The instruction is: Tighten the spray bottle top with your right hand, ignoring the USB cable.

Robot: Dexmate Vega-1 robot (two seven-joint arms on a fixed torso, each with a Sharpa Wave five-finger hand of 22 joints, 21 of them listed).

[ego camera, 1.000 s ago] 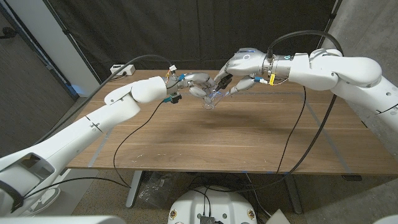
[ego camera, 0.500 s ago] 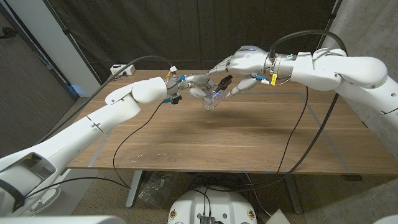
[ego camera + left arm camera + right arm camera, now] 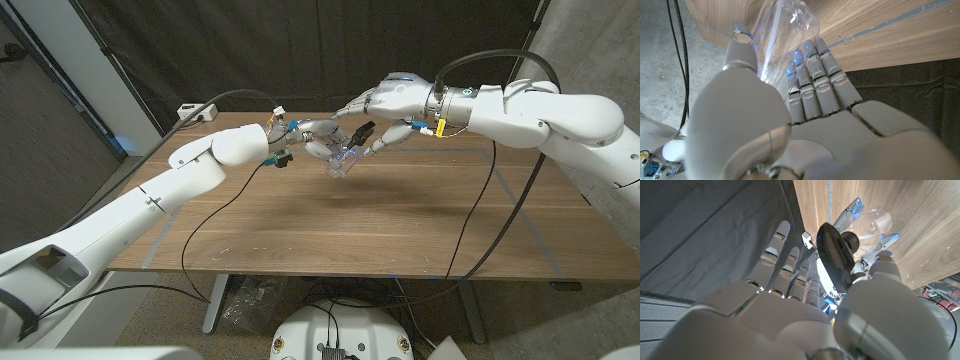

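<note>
My left hand (image 3: 312, 135) holds a clear spray bottle (image 3: 342, 161) tilted above the far middle of the wooden table (image 3: 400, 230). In the left wrist view its fingers (image 3: 815, 75) wrap the clear bottle (image 3: 785, 30). The bottle's black spray top (image 3: 362, 130) points toward my right hand (image 3: 390, 108). In the right wrist view the black top (image 3: 835, 255) lies between my right hand's (image 3: 790, 315) straightened fingers (image 3: 782, 260) and its thumb (image 3: 885, 270), with the fingers apart and not closed on it. The clear bottle (image 3: 871, 222) shows beyond the top.
A white power strip (image 3: 197, 112) lies at the table's far left corner. Thin black cables trail over the table on the left (image 3: 215, 215) and right (image 3: 475, 220). Pale tape lines (image 3: 522, 195) mark the right side. A dark curtain hangs behind the table.
My right hand's fingers have straightened and lifted off the black top. My left hand and the bottle have barely moved.
</note>
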